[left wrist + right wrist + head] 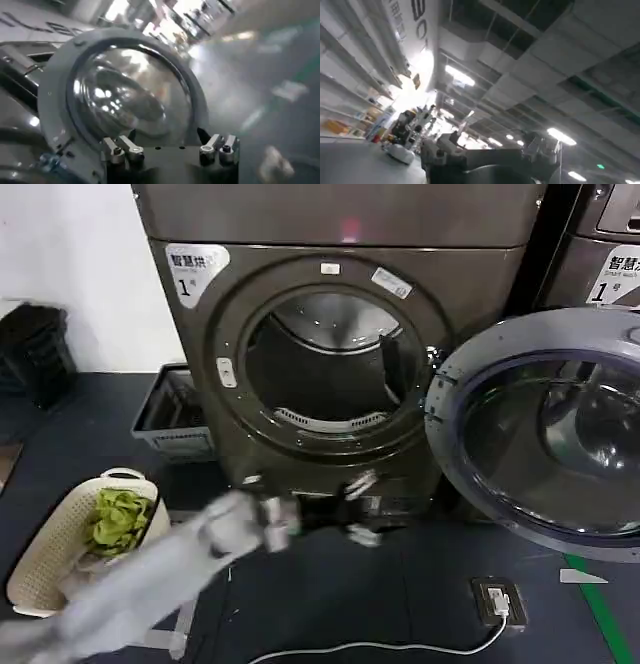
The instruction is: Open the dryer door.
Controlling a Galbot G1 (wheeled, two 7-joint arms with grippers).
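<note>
head view is showing the left gripper [358,506] hanging low before the dryer's front panel, fingers spread and holding nothing. to its right the dryer door [545,434] is standing swung wide, well apart, pale inner face outward, nearer this arm. the right gripper [490,155] is pointing ceilingward, apparently empty.

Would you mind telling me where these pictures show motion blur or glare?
Head view: the left arm is smeared by motion blur, while the open dryer door stays sharp. Left wrist view: the door's glass carries bright reflections, and the background is streaked. Right wrist view: ceiling lights glare brightly above the right pincer.
</note>
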